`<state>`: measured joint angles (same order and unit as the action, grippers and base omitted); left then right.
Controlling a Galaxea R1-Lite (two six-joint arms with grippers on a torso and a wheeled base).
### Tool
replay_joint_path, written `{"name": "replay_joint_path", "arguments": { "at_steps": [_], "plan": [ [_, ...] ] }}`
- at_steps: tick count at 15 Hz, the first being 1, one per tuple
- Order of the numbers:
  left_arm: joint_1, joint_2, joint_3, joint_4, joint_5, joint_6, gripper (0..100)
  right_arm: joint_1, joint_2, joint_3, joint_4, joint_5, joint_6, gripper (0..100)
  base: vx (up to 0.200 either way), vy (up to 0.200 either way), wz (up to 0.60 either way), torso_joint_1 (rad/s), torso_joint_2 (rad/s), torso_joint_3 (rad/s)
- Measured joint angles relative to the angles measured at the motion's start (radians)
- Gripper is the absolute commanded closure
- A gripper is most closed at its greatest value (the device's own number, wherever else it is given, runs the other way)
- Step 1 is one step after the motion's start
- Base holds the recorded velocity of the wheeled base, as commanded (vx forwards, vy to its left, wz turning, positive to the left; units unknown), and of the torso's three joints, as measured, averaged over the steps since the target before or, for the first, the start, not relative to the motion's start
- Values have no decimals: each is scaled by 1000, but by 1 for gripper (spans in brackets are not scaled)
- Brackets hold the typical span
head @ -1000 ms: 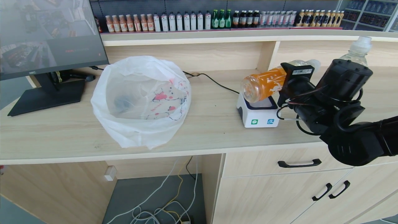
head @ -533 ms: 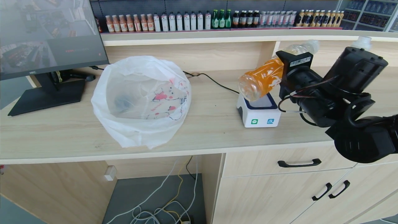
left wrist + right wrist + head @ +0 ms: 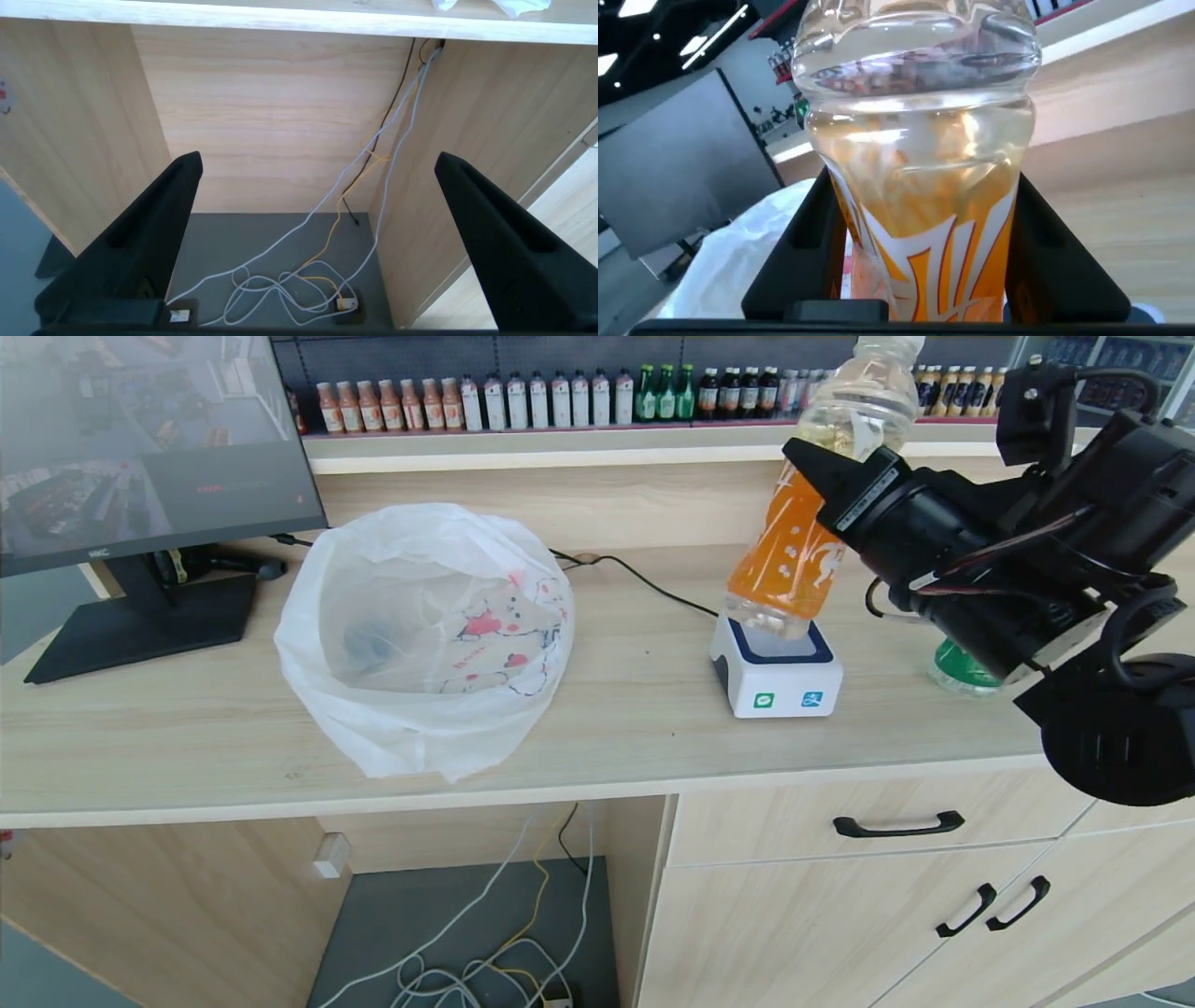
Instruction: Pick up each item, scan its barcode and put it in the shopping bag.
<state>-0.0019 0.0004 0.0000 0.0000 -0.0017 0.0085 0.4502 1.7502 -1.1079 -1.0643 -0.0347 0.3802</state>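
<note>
- Bottle (image 3: 794, 551) with an orange label was clamped in the right gripper (image 3: 826, 467), whose two fingers pressed against its sides just above the label, where the clear shoulder began.
- From the right wrist, the bottle (image 3: 915, 140) sat squarely between the black fingers of that gripper (image 3: 924, 252).
- Long axis of the bottle ran close to upright, leaning a little, with the neck high and toward the robot's right and the base pointing down.
- Base of the bottle hung over the window of the white scanner (image 3: 780, 672) on the counter (image 3: 187, 728); whether it touched the scanner could not be told.
- Bag (image 3: 411, 747), white plastic with its mouth open upward, stood on the counter well apart from the scanner, on the robot's left of the held bottle.
- Judged from this, the carry to the bag would run leftward across the counter, and the right arm was the one placed to do it.
- Left gripper (image 3: 316, 168) was low, facing the cables under the counter, with its jaws spread wide and nothing between them.
- Green bottle (image 3: 962, 667) stood on the counter behind the right arm.
</note>
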Motion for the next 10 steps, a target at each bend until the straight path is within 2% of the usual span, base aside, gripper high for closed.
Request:
{"name": "replay_joint_path", "arguments": {
  "at_steps": [5,7,9,10],
  "plan": [
    [1,0,0,0,0,-1,0,32,-43,-17,-31,15,-351,100,0,0,0,0,0,0],
    [1,0,0,0,0,-1,0,43,-48,-9,-145,16,-463,100,0,0,0,0,0,0],
    [0,0,0,0,0,-2,0,53,-50,40,-221,18,-511,100,0,0,0,0,0,0],
    [0,0,0,0,0,-2,0,54,-49,60,-241,19,-516,100,0,200,0,2,7,2]
  ]
}}
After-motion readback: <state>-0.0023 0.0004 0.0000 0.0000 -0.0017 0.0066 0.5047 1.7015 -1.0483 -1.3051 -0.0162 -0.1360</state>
